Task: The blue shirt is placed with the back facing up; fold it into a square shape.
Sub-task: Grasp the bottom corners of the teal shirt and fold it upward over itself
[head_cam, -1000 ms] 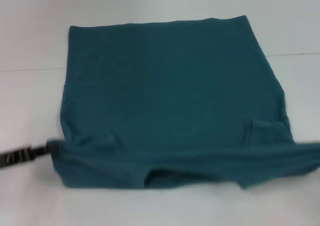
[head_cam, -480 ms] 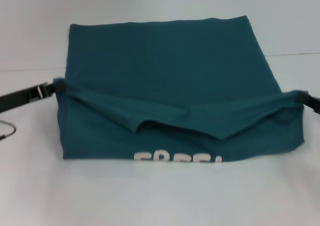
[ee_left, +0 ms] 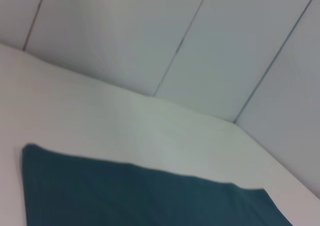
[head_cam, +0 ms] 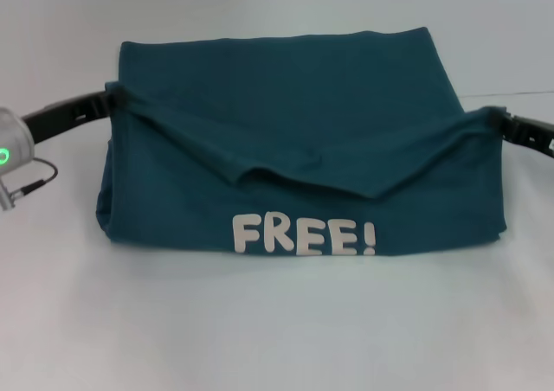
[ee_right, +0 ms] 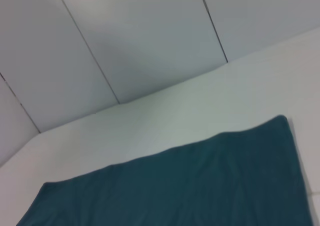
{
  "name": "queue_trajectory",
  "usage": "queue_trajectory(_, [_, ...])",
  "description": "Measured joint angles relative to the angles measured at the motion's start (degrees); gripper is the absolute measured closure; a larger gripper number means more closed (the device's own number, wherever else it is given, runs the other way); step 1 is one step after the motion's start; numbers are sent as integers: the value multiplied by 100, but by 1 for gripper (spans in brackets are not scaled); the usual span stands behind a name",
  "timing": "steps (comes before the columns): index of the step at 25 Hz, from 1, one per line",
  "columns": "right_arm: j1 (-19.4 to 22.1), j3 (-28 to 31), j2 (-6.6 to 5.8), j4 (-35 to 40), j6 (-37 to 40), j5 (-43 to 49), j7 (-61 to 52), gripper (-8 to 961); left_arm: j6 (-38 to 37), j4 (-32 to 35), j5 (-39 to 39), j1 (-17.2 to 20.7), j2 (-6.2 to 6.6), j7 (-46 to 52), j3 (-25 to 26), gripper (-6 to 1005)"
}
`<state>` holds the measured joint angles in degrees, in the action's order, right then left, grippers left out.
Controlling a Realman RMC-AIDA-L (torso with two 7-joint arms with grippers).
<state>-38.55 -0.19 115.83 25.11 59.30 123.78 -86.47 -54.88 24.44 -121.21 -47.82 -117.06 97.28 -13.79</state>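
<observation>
From the head camera, the blue shirt (head_cam: 294, 149) lies on the white table (head_cam: 277, 330), its near part lifted and turned over so that the white "FREE!" lettering (head_cam: 304, 235) faces the camera along the front fold. The left gripper (head_cam: 111, 97) pinches the raised edge of the cloth at the shirt's left side, and the right gripper (head_cam: 500, 119) pinches the matching edge at the right side; the fabric sags in a shallow V between the two, with the lettering below and between them. A green light (head_cam: 3, 157) glows on the left arm, outward of its gripper. In the left wrist view, a flat stretch of the shirt (ee_left: 135, 196) rests on the table (ee_left: 100, 121) before a panelled wall (ee_left: 175, 41). The right wrist view shows the shirt (ee_right: 190, 186) spread flat on the table (ee_right: 165, 116) below the same panelled wall (ee_right: 125, 31).
</observation>
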Motion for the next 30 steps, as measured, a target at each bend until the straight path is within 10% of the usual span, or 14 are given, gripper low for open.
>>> queue_trajectory(11, [-148, -672, -161, 11, -549, -738, -207, 921, 508, -105, 474, -210, 38, -286, 0, 906])
queue_trajectory(30, [-325, -799, 3, -598, -1801, -1209, 591, 920, 1239, -684, 1428, -139, -237, -1709, 22, 901])
